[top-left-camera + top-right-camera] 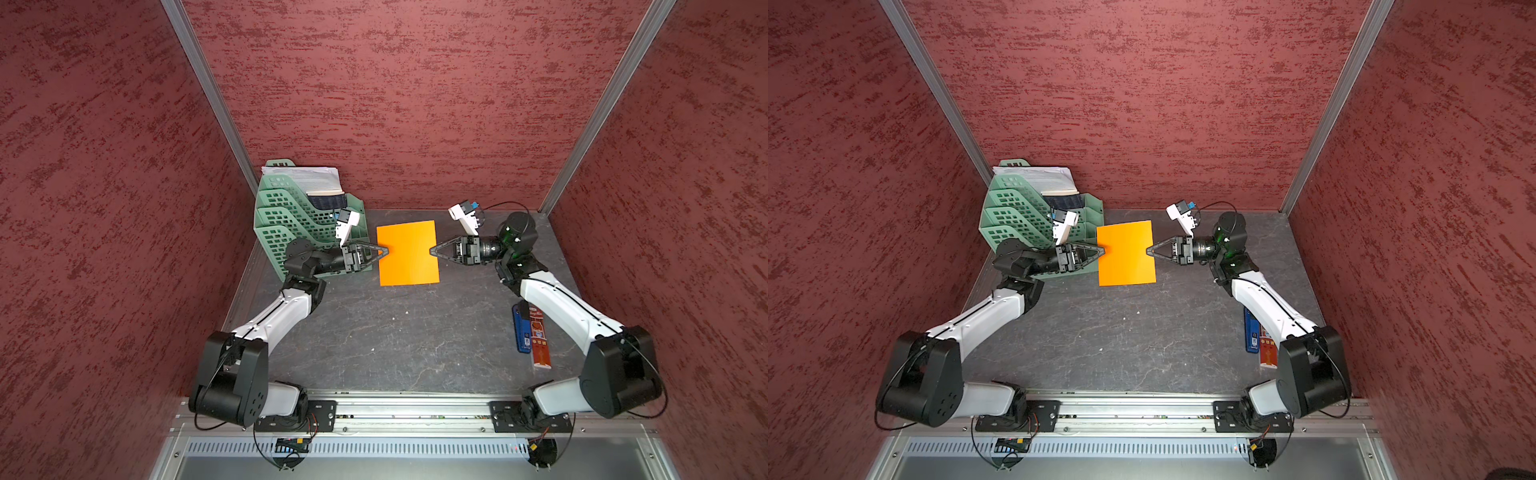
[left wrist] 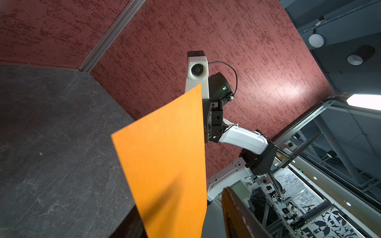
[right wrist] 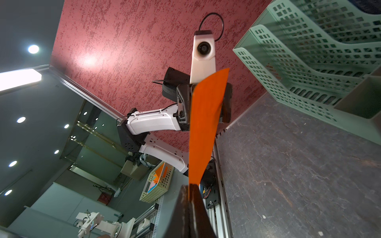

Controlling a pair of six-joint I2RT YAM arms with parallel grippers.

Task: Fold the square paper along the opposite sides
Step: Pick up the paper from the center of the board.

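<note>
The square paper (image 1: 409, 253) (image 1: 1127, 253) is a plain bright orange sheet hanging in the air over the back of the dark table, stretched between my two grippers. My right gripper (image 1: 432, 250) (image 3: 188, 187) is shut on the middle of its right edge. My left gripper (image 1: 385, 251) (image 2: 181, 206) reaches over the middle of the left edge. In the left wrist view the paper (image 2: 165, 154) passes between the jaws, and a gap shows between it and one finger (image 2: 237, 214). The other finger is mostly hidden behind the sheet.
A stack of green file trays (image 1: 291, 212) holding white printed sheets (image 1: 307, 178) stands at the back left, right behind my left wrist. A blue flat item (image 1: 521, 328) and a red packet (image 1: 540, 340) lie by the right forearm. Red walls enclose three sides.
</note>
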